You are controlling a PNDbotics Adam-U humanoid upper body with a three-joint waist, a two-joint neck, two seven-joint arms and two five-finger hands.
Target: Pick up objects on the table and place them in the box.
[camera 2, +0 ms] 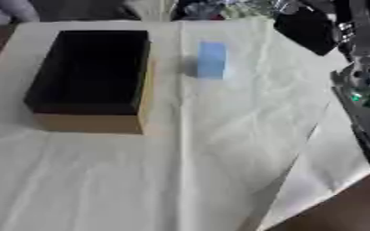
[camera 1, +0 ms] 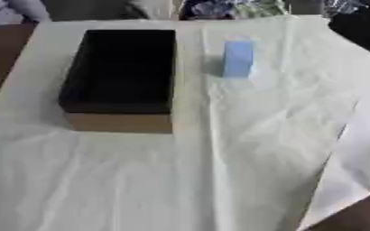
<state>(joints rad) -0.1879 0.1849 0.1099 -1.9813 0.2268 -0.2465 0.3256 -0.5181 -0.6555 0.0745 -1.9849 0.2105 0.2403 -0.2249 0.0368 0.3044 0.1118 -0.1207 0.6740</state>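
The desk (camera 1: pixel 219 180) carries a cream sheet. The box (camera 1: pixel 118 122) sits upper left, apparently empty; the blue block (camera 1: pixel 237 58) stands just right of it. Your right hand (camera 2: pixel 307 29), upper right, grip unreadable. Begin reaching for the block.

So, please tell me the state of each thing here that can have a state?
box: open on top, upright, nothing visible inside its dark interior.
blue block: standing upright on the cloth, right of the box, apart from it, not held.
cloth: spread over the table, wrinkled.
right hand: at the upper right, above the cloth; fingers not discernible.
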